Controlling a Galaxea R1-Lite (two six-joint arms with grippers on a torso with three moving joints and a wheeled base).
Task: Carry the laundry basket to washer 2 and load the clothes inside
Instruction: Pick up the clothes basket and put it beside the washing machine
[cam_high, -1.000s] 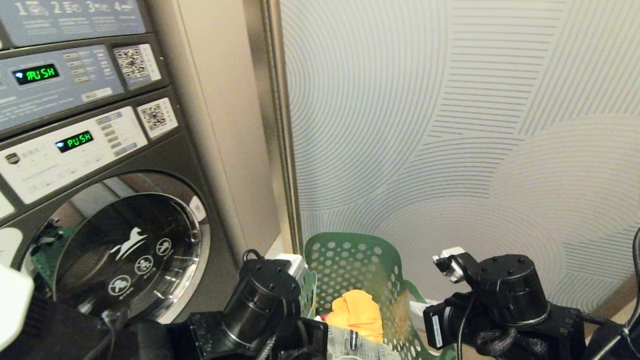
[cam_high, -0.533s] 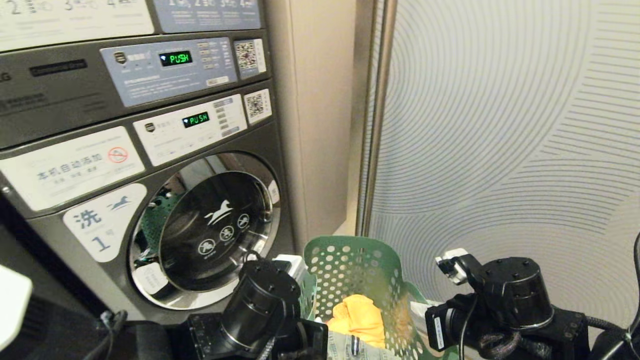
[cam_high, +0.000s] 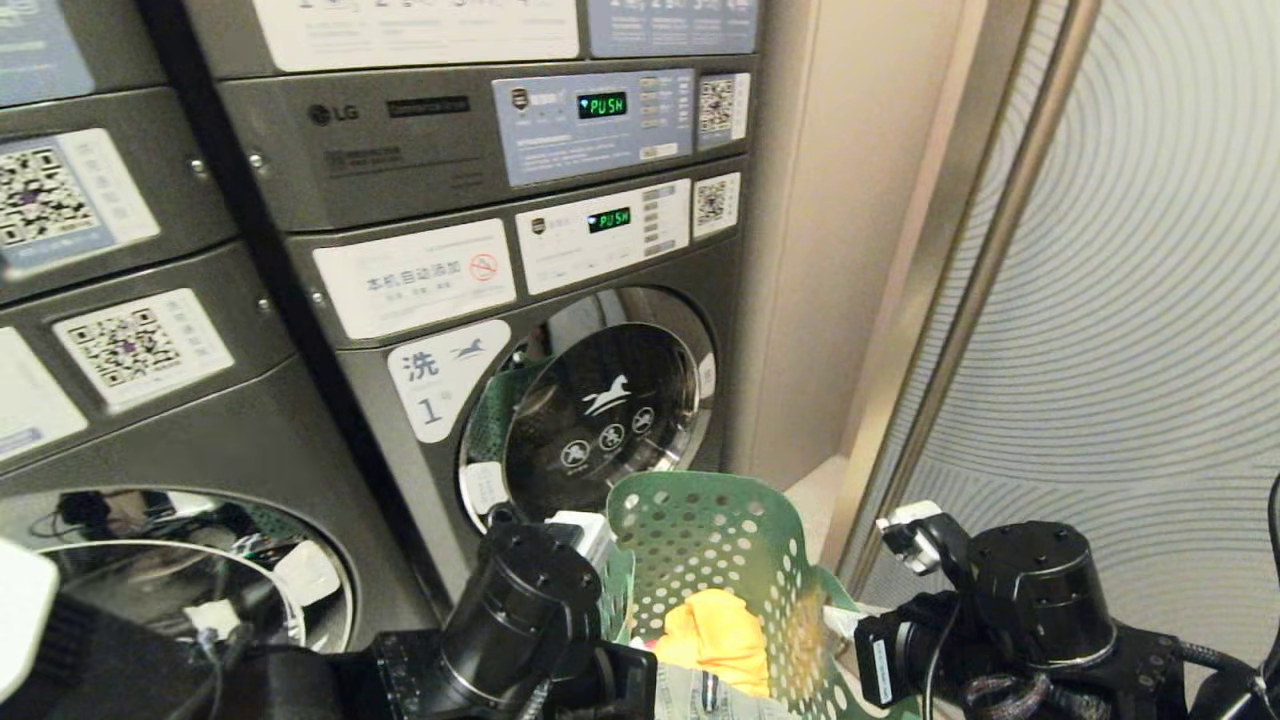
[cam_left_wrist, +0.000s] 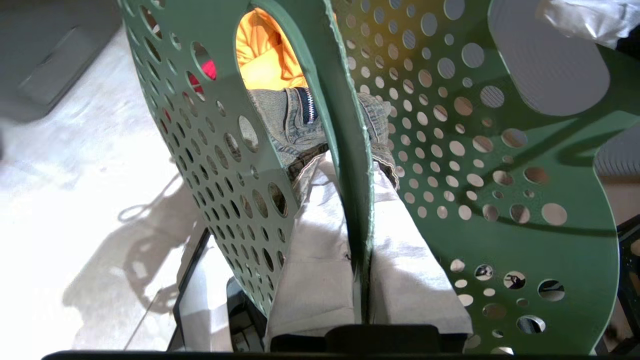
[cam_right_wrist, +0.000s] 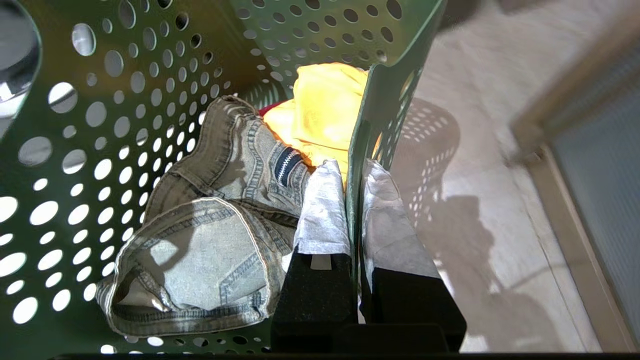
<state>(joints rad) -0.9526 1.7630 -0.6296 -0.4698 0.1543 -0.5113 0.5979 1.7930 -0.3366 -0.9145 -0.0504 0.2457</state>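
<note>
The dark green laundry basket (cam_high: 700, 540) hangs low between my two arms, its holed wall standing up in front of the head camera. Inside lie the clothes: grey jeans (cam_right_wrist: 215, 215), a yellow-orange cloth (cam_high: 715, 625) and a bit of red cloth (cam_left_wrist: 209, 70). My left gripper (cam_left_wrist: 352, 175) is shut on one rim of the basket (cam_left_wrist: 500, 200). My right gripper (cam_right_wrist: 351, 167) is shut on the opposite rim (cam_right_wrist: 370, 100). Straight ahead stands the washer labelled 1 (cam_high: 590, 410). A like washer's chrome-rimmed door (cam_high: 180, 560) shows at the lower left; no numeral 2 is in view.
Dryer panels with green "PUSH" displays (cam_high: 605, 105) sit above the washers. A beige side panel and a metal post (cam_high: 960, 300) stand right of washer 1, then a wall with curved line pattern (cam_high: 1150, 350). Pale floor (cam_left_wrist: 75, 175) lies under the basket.
The whole head view has swung left: washer 1 slid rightward in the picture and a second machine came into view at the left. Both grippers keep their hold on the basket.
</note>
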